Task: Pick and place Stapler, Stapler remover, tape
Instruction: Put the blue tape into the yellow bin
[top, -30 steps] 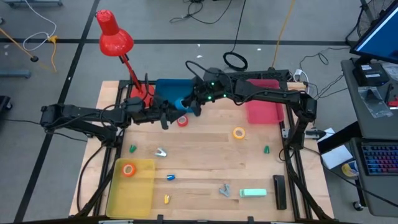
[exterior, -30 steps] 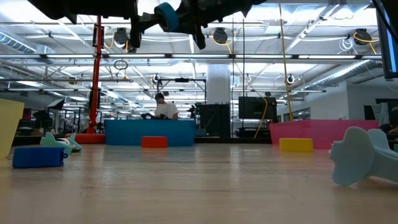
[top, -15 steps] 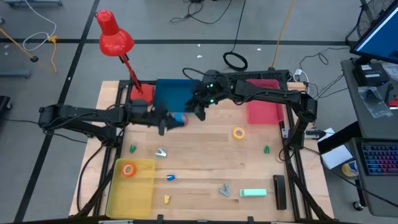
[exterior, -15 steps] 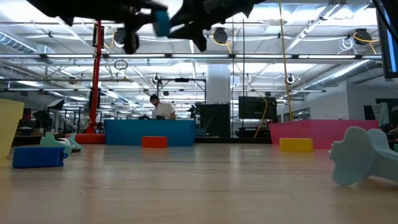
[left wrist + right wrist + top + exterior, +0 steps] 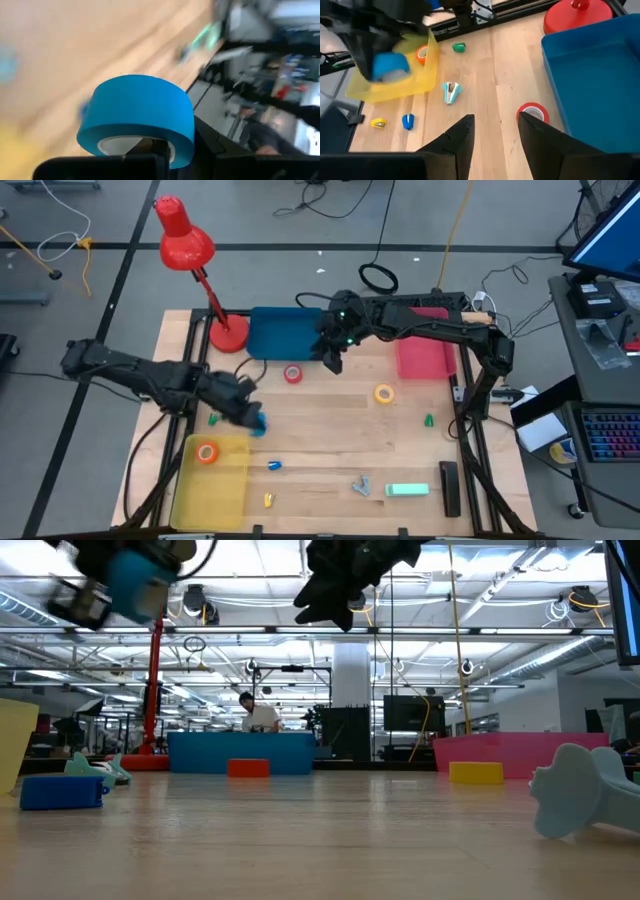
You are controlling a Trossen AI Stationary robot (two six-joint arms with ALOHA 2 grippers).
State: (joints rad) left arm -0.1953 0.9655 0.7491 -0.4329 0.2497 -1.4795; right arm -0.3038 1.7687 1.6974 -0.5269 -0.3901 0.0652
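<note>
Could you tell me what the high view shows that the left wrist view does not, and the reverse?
Only the high view shows the layout: the orange tape roll in the yellow plastic tray, the red tape roll beside the blue bin, the yellow tape roll, the pink bin and the open right gripper. Only the left wrist view shows the blue tape roll's pale inner core. Both show the left gripper shut on the blue tape roll above the wooden table.
</note>
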